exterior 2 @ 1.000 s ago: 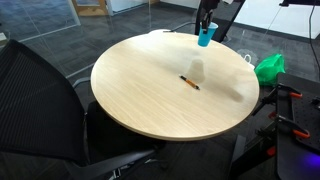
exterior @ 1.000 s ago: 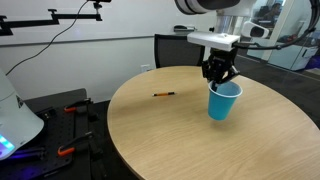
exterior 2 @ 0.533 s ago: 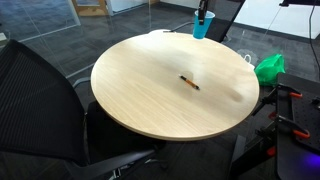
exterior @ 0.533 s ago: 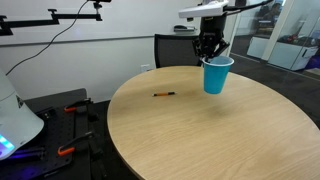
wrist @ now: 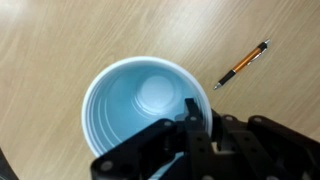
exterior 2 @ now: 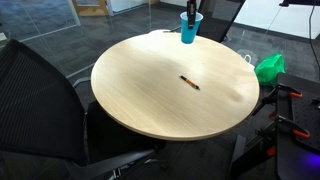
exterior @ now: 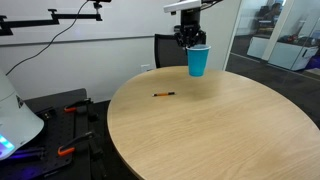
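Holding a blue cup above the table
The end effector pinches the rim (one finger inside), with the cup aloft near the far edge; a level wrist and firm grip would suit.

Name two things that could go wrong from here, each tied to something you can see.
1. The gripper pinches the blue cup at one spot on its rim, well above the table; the rim could slip free and the cup could drop.
2. The pen lies on the table below; a cup set down there might land on it and tip.
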Motion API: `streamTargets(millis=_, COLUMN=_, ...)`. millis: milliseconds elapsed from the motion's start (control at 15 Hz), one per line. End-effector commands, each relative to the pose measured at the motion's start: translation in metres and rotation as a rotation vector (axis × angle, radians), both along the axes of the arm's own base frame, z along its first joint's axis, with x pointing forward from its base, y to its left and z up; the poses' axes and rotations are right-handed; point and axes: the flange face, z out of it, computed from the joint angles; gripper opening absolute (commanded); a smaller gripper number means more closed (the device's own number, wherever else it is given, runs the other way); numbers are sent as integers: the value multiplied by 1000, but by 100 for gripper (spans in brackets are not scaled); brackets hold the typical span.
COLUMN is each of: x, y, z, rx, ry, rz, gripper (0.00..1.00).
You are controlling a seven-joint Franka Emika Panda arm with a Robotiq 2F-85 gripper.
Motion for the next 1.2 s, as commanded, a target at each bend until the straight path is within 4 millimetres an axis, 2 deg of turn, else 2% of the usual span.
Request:
streamTargets(millis=0, x=10, y=41, z=2, rx=-12, ry=42, rz=131, gripper=1)
streamTargets(millis=200, x=16, y=75, z=-7, rx=2, ry=50, rz=274, gripper=1)
streamTargets(millis=467, x=21, y=107, z=-19, rx=26, ry=56, rz=397, gripper=1)
streamTargets(millis=533, x=13, y=99, z=-19, rx=35, ry=55, rz=345, gripper=6)
streamTargets(millis=667, x=15, y=108, z=-24, rx=38, ry=59, rz=368, gripper=6)
streamTargets(millis=867, x=16, y=108, z=-24, rx=39, ry=59, rz=373, gripper=6)
streamTargets(millis=933, x=17, y=108, z=-24, rx=39, ry=58, rz=373, gripper=1)
streamTargets(millis=1133, x=22, y=119, z=-34, rx=49, ry=1, rz=419, gripper=1)
